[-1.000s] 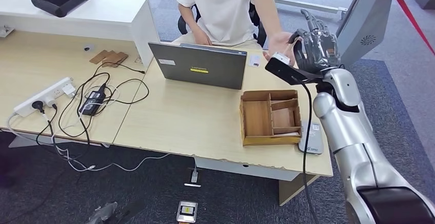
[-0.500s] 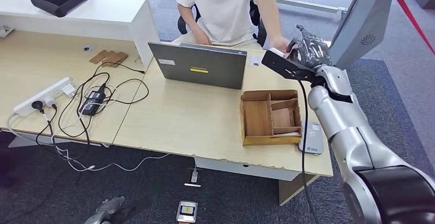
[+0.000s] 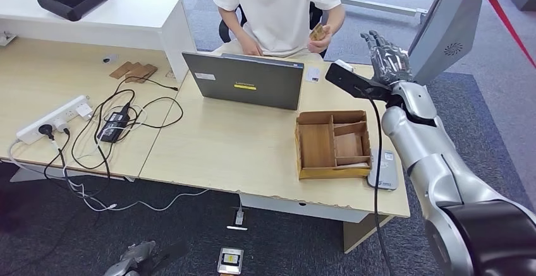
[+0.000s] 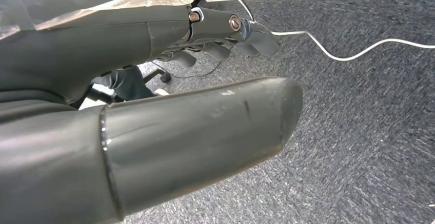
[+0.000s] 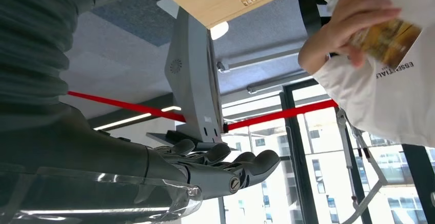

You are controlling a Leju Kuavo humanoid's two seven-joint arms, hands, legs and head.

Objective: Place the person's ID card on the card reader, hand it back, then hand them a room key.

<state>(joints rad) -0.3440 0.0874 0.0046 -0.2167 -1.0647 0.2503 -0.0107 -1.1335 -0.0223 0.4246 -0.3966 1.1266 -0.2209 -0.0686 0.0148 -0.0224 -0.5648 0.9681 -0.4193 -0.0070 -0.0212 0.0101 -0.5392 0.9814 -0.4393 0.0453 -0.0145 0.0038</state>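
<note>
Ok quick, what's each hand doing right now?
Left hand: holds nothing; open or shut cannot be told.
Right hand: open, holding nothing.

A wooden desk (image 3: 240,150) carries a laptop (image 3: 245,81), divided wooden tray (image 3: 332,144) and power strip (image 3: 55,119).

Head view overlooks desk (image 3: 253,143); wrist views close.

White T-shirt (image 3: 278,1) of the seated person — chest print reads "ESSENTIALS"; other labels too small to read
</note>
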